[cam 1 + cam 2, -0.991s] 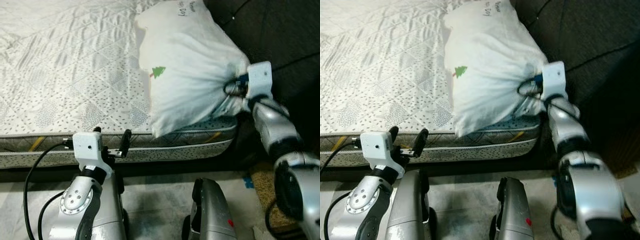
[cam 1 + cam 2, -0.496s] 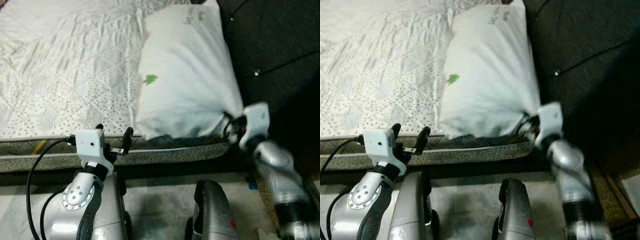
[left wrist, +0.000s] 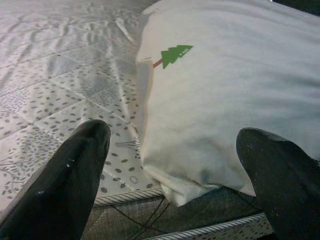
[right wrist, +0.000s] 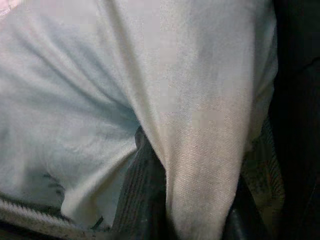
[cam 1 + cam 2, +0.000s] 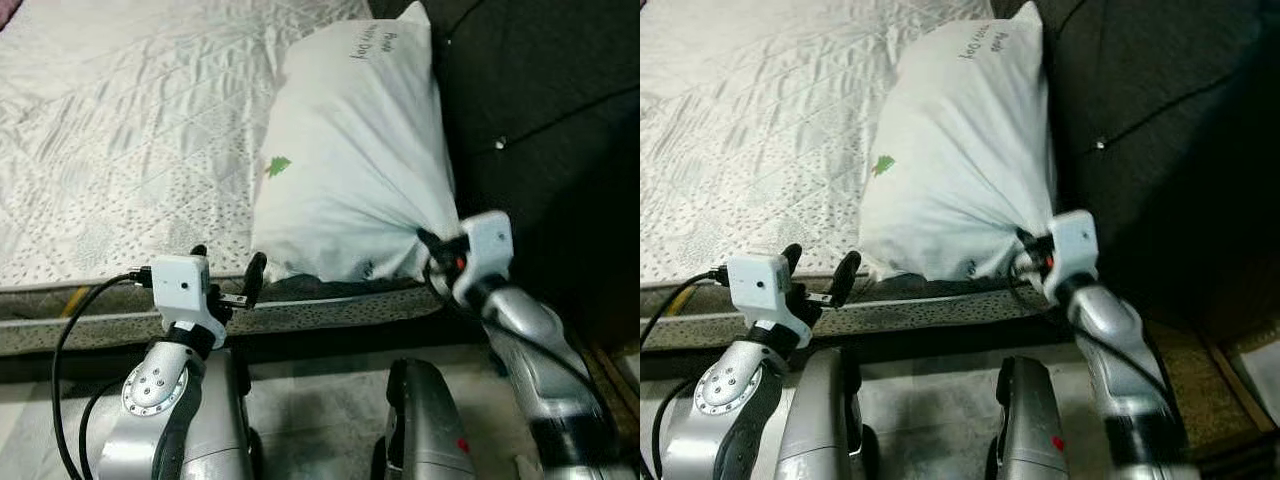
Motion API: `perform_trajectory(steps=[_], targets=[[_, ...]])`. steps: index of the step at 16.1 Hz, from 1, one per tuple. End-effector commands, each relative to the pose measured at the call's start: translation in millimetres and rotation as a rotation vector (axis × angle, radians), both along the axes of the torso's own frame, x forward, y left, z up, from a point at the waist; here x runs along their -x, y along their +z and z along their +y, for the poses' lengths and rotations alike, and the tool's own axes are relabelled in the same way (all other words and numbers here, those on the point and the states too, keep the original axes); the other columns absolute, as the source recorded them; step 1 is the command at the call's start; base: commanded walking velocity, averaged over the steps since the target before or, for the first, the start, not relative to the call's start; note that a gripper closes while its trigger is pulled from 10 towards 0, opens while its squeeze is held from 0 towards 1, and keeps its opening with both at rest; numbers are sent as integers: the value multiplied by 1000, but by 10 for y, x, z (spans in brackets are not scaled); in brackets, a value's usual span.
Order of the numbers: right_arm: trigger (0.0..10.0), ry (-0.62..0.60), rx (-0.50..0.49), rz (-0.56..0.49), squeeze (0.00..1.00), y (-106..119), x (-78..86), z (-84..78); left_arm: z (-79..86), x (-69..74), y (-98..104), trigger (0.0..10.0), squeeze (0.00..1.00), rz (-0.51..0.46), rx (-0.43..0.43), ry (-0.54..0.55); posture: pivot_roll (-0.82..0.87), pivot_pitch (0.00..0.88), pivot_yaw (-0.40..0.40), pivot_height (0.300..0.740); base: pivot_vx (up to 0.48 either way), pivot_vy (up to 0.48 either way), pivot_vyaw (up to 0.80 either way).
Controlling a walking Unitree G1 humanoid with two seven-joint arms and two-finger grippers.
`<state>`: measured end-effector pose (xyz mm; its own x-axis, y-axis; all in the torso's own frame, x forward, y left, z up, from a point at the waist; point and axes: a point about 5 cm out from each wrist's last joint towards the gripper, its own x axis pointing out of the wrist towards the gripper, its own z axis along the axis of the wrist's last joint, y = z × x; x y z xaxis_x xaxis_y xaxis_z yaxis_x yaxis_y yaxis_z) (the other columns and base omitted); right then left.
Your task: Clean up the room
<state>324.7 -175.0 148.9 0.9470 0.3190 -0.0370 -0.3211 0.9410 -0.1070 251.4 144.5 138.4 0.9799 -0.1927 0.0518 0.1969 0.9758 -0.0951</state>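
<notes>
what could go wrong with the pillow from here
The right hand pinches only a bunched corner of the pillow, so the fabric could slip free if pulled. The pillow's near end overhangs the mattress edge, so it might slide to the floor. The open left hand sits close to the pillow's near left corner and could snag it.

my right hand has dragged the pillow's bunched corner down toward the mattress edge. the pillow now lies longer, straighter along the bed's right side.
</notes>
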Motion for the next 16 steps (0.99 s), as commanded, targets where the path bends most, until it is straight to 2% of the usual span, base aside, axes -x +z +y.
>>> perform_trajectory(steps=[1, 2, 4, 5, 6, 9, 13, 16], targets=[[0, 56, 17, -13, 0, 69, -101, 124, 5, 0, -30, 10000, 0, 10, -10, -2, -6, 138, 16, 530, 0, 0, 0], [0, 75, 39, -41, 0, 171, -229, 169, -15, -7, -23, 10000, 0, 7, -8, -5, -7, 138, 15, 530, 0, 0, 0], [0, 67, 49, -60, 0, 305, -398, 155, -18, -17, -23, 10000, 0, 7, -8, -4, -5, 137, 13, 530, 0, 0, 0], [0, 29, 55, -85, 0, 479, -555, 73, -4, -18, -22, 10000, 0, 4, -9, 2, 0, 136, 9, 530, 0, 0, 0], [0, -4, 57, -102, 0, 588, -636, -6, 9, -17, -20, 10000, 0, 2, -10, 7, 1, 136, 6, 530, 0, 0, 0], [0, -89, 74, -126, 0, 832, -792, -225, 0, -10, -28, 10000, 0, 3, -4, 12, 0, 139, 5, 530, 0, 0, 0], [0, -121, 103, -149, 0, 993, -859, -318, -10, -21, -24, 10000, 0, 0, -2, 8, 0, 137, 6, 530, 0, 0, 0], [0, -92, 102, -113, 0, 826, -847, -291, -8, -30, -20, 10000, 0, -2, -3, 11, -1, 136, 9, 530, 0, 0, 0]])
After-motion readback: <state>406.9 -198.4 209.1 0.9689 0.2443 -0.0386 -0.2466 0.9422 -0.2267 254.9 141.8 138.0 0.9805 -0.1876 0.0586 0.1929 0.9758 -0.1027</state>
